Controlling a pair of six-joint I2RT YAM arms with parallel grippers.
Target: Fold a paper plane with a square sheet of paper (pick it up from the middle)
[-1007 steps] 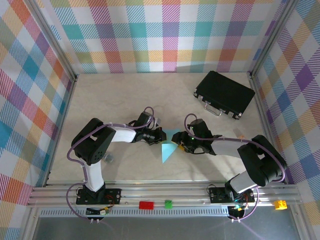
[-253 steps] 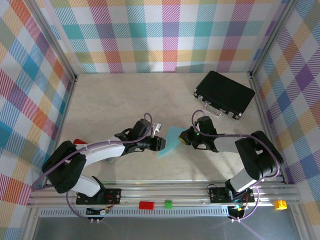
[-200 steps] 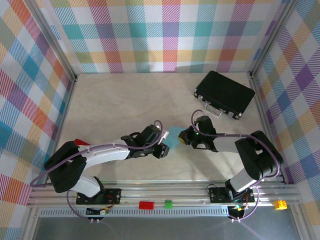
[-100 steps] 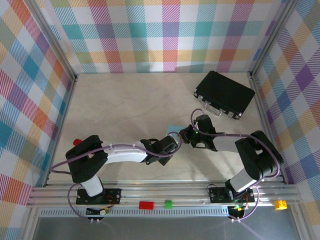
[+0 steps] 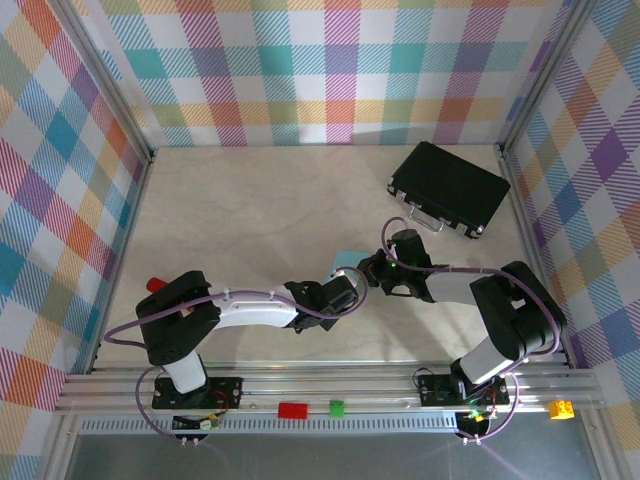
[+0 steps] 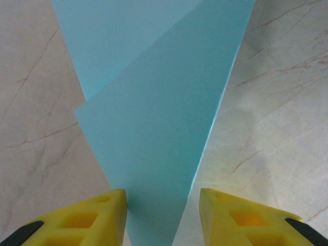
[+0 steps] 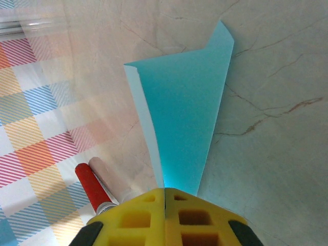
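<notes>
The square sheet of paper (image 5: 346, 259) is light blue and folded into a narrow tapering wedge (image 7: 184, 118) that stands up off the table. My right gripper (image 7: 164, 192) is shut on its narrow end, near the table's middle (image 5: 372, 271). My left gripper (image 5: 346, 291) sits just in front and left of it, covering most of the paper from above. In the left wrist view the paper's folded layers (image 6: 154, 128) narrow down between my left gripper (image 6: 162, 197), which is open. One yellow finger (image 6: 102, 212) touches the paper's edge; the other stands a little apart.
A black rectangular case (image 5: 448, 187) lies at the back right. A red marker (image 5: 155, 284) lies at the left by the left arm's elbow, also seen in the right wrist view (image 7: 89, 184). Small red (image 5: 293, 409), green (image 5: 337, 407) and yellow (image 5: 560, 408) bricks sit on the front rail.
The left arm has swung its gripper forward to the paper's lower end, covering most of it from above. The right gripper has closed on the paper in place.
</notes>
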